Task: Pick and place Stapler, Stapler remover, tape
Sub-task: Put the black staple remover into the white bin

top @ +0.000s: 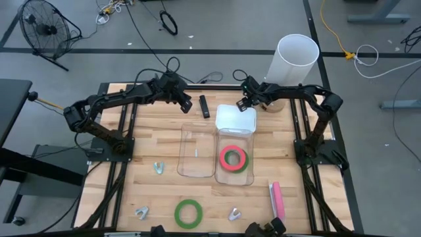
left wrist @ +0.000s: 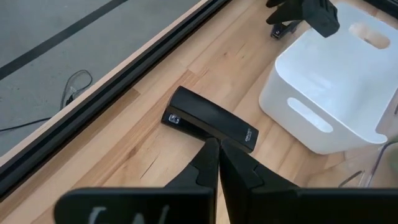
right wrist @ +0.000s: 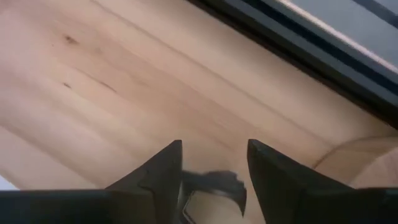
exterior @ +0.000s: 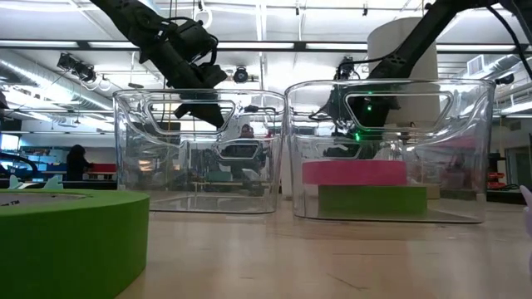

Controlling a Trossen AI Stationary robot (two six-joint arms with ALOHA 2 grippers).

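Wooden planks make up the surface (top: 151,131), and you have the sorting set up at its middle: two clear bins side by side, the left clear bin (top: 196,150) apparently empty, the right clear bin (top: 235,158) already holding a red-pink tape (top: 233,157) stacked on a green one, likely placed there as finished work. A white bin (top: 235,118) sits just behind them. Another green tape (top: 188,213) and a pink stapler (top: 277,199) wait near the front edge, with small metal staple removers (top: 158,168) scattered about. Your left claw (left wrist: 214,155) is pinched closed above a black stapler (left wrist: 211,122), which the overhead shows only as a dark bar. Your right claw (right wrist: 214,163) holds its fingers slightly apart around a small dark piece, perhaps a remover; only its wrist camera reveals that.
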